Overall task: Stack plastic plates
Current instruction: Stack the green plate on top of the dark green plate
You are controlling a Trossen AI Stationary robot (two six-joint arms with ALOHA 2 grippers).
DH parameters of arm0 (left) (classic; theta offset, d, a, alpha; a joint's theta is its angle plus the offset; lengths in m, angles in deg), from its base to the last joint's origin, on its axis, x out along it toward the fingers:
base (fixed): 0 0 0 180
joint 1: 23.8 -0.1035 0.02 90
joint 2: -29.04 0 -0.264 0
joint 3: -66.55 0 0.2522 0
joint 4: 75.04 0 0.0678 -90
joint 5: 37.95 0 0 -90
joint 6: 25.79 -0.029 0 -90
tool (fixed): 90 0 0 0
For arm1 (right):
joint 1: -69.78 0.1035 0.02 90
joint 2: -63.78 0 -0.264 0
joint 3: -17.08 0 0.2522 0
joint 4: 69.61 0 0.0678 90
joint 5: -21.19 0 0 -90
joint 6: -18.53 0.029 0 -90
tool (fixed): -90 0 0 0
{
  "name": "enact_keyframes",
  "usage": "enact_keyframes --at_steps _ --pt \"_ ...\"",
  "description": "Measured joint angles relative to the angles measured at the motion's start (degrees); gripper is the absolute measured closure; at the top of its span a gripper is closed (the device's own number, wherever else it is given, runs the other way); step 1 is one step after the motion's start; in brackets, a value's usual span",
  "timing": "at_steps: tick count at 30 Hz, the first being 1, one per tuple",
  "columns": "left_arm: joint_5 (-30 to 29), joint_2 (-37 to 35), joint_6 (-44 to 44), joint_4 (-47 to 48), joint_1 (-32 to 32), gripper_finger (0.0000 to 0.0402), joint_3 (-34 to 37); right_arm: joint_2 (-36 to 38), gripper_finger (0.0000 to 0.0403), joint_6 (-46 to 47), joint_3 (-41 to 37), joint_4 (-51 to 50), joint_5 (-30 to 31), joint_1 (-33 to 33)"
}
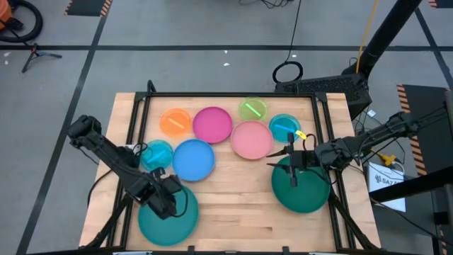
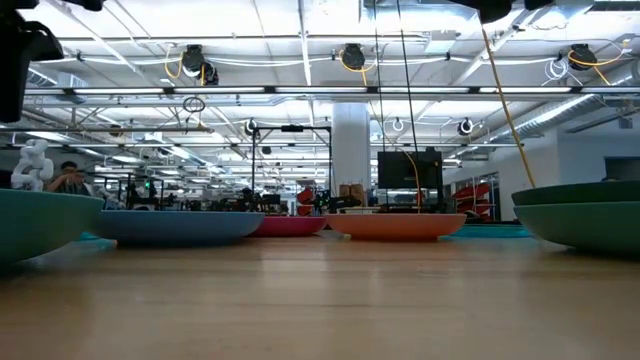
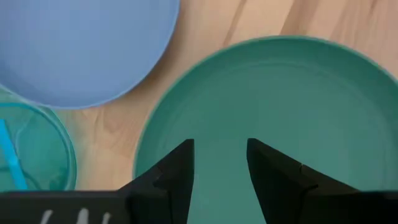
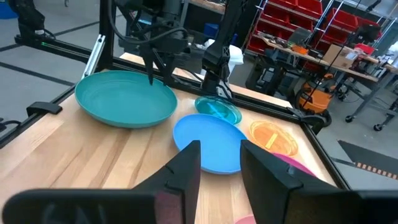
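We found the left end effector (image 1: 168, 203) hovering open over the large teal plate (image 1: 185, 221) at the surface's (image 1: 241, 205) near left. Smaller plates lay along the far side. The right end effector (image 1: 292, 167), open, hung above the dark green plate (image 1: 311, 195).

Both arms are showing as dark, near-black jointed links on black frame mounts. The left gripper (image 3: 219, 163) is presenting two matte black fingers (image 3: 178, 177), wedge-shaped and tapering to blunt tips, with faint white marks on the black body beneath. The right gripper (image 4: 219, 163) is showing similar angular black fingers (image 4: 184, 169). A yellow piece is sitting near the right arm's wrist (image 1: 301, 134).
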Motion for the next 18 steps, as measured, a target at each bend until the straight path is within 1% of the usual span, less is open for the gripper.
enact_keyframes --at_steps 7,18 --pt "-1.2 0.0 -0.5 6.8 1.3 0.0248 0.0 0.0 0.0298 0.3 0.0 0.0 0.0 0.0" --pt "-1.7 0.0 -1.3 6.8 1.6 0.0248 1.5 0.0 0.0298 0.7 0.0 0.0 0.0 0.0"
